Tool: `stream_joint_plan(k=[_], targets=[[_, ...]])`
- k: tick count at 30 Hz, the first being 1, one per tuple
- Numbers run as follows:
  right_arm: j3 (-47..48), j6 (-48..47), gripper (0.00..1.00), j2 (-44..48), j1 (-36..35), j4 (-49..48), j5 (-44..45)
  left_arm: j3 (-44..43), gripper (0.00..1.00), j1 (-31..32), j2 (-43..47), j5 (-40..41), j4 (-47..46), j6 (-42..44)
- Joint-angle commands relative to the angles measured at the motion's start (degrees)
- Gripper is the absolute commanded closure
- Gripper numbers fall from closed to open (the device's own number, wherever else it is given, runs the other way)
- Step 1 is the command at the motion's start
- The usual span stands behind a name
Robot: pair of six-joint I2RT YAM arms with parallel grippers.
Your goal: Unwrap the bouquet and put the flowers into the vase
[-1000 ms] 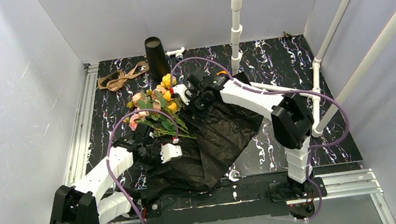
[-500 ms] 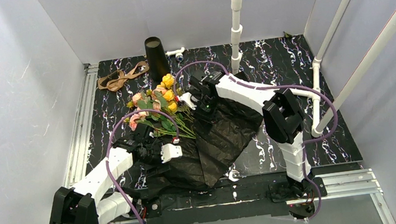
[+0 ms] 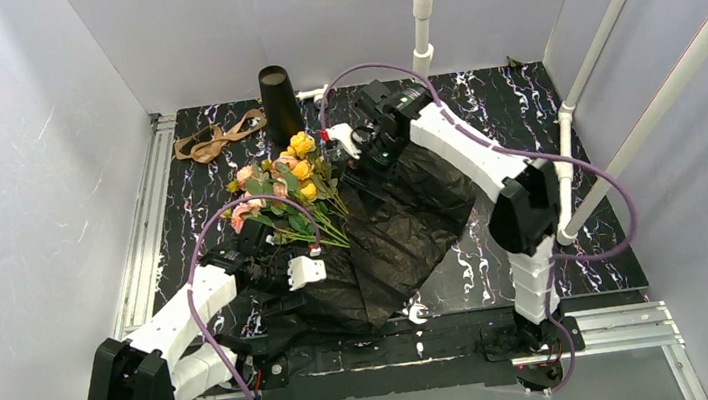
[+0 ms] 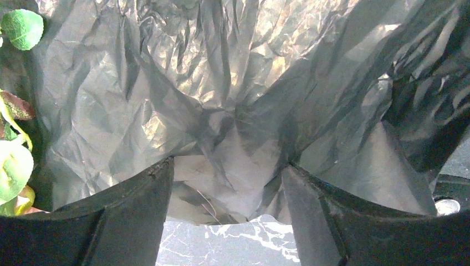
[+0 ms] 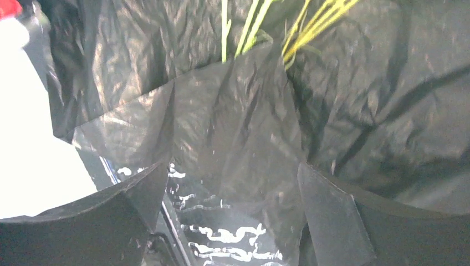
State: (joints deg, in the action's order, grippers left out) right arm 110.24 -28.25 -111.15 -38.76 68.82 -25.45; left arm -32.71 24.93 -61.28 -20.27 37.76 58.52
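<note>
**Top view.** The tall, narrow matte black vase (image 3: 280,103) stands upright toward 11 o'clock on the black, white-veined tabletop (image 3: 521,110). A loose tan-brown ribbon (image 3: 217,137) lies at the vase's 9 o'clock, apart from it. The pink and yellow artificial roses (image 3: 283,190), with green leaves and thin green stems, lie on their sides at the vase's 6 o'clock. Their topmost yellow head is just beside the vase's foot, and their stems fan toward 5 o'clock onto the crinkled black wrapping paper (image 3: 394,236). The paper lies across the middle of the tabletop, still folded over the lower ends of the stems. The left gripper (image 3: 308,270) sits at the roses' 6 o'clock, over the near-left part of the paper. The right gripper (image 3: 349,143) hangs at the roses' 3 o'clock, above the paper's far edge. A white pipe post (image 3: 423,31) rises at the vase's 3 o'clock.

**Left wrist view.** The two black fingers (image 4: 127,216) stand apart and clamp nothing. The paper's edge lies across the gap between them, with marbled tabletop showing at 6 o'clock. Green leaves (image 4: 19,27) peek in at 9 o'clock.

**Right wrist view.** This view is somewhat blurred. The fingers (image 5: 111,221) are spread wide and hold nothing. A fold of the paper lies below the gap, and green-yellow stems (image 5: 249,27) run over the paper at 12 o'clock.
</note>
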Motion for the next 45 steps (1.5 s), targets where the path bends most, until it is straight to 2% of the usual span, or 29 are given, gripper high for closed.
stream_joint_plan(k=[1,5,11,15,18,23,27,29,35,41,45], targets=[[8.3,-4.4,0.02,-9.8,-0.1,2.9,-6.6,-0.6,0.28,0.2,2.0,-2.1,2.1,1.3],[12.3,-5.0,0.02,-15.2,-0.1,2.0,-6.7,-0.1,0.26,0.2,3.2,-2.3,2.7,0.7],[11.2,-8.6,0.02,-19.1,-0.1,3.6,-7.4,5.1,0.29,0.2,5.9,0.9,4.9,5.2],[9.1,-10.7,0.08,-19.1,-0.1,7.0,-11.3,8.3,0.3,0.3,8.1,3.4,3.0,6.0],[8.2,-13.1,0.19,-19.1,-0.1,12.3,-15.7,8.1,0.3,0.3,7.4,3.6,2.6,5.8],[1.4,-12.9,0.55,-12.8,0.5,12.6,-18.1,6.6,0.3,0.3,6.3,5.1,1.4,3.5],[-2.5,-12.4,0.74,-5.4,1.4,12.7,-18.2,4.5,0.31,0.3,9.5,2.7,1.5,1.3],[-4.4,-13.1,0.74,-1.6,1.8,12.7,-16.5,2.8,0.31,0.3,11.2,0.5,1.8,0.5],[-14.2,-18.2,0.54,10.5,2.0,12.7,-8.7,-3.3,0.3,0.2,12.7,-4.6,1.8,-2.4],[-26.7,-22.3,0.53,23.6,2.0,12.7,-3.1,-9.8,0.28,0.5,10.4,-13.5,-1.8,-7.5],[-33.2,-23.7,0.51,32.1,2.0,12.7,0.6,-10.7,0.28,5.5,6.1,-11.0,-12.3,-14.5]])
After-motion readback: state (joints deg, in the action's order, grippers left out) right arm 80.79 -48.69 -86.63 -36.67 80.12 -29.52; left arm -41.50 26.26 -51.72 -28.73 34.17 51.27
